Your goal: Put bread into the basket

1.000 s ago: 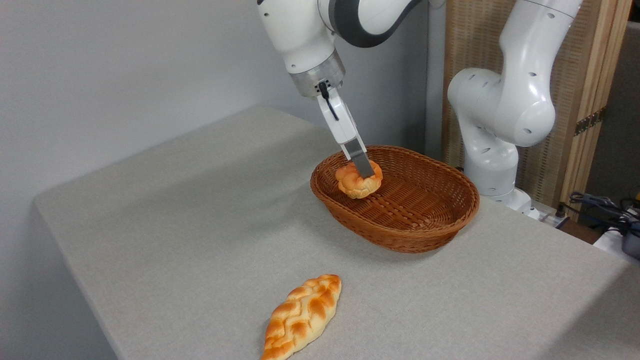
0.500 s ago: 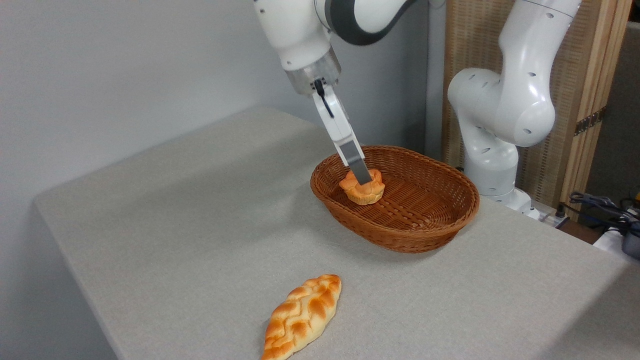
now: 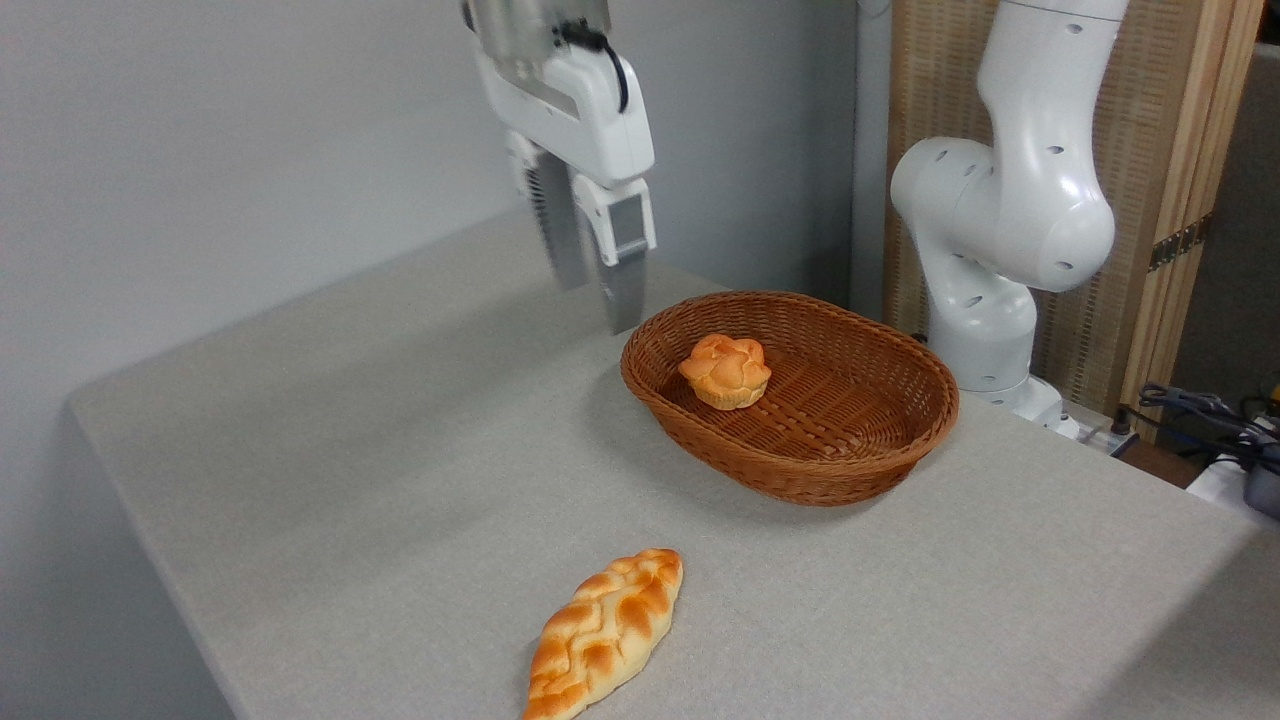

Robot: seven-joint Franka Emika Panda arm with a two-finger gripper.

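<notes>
The bread [image 3: 725, 371], a small round golden-orange bun with a knotted top, sits upright inside the oval brown wicker basket [image 3: 880, 455], toward its left end. My gripper [image 3: 598, 300] hangs in the air up and to the left of the basket, clear of its rim. Its two fingers point down with a wide gap between them and nothing held. The far finger is a little blurred.
A long braided pointed loaf [image 3: 605, 633] lies on the grey table [image 3: 350, 480] near the front edge. The arm's white base [image 3: 1000, 300] stands behind the basket at the right. Cables [image 3: 1215, 420] lie off the table at far right.
My gripper has let go of the bread, risen, and swung left away from the basket. The bread has dropped from a tilted hold to rest upright on the basket floor.
</notes>
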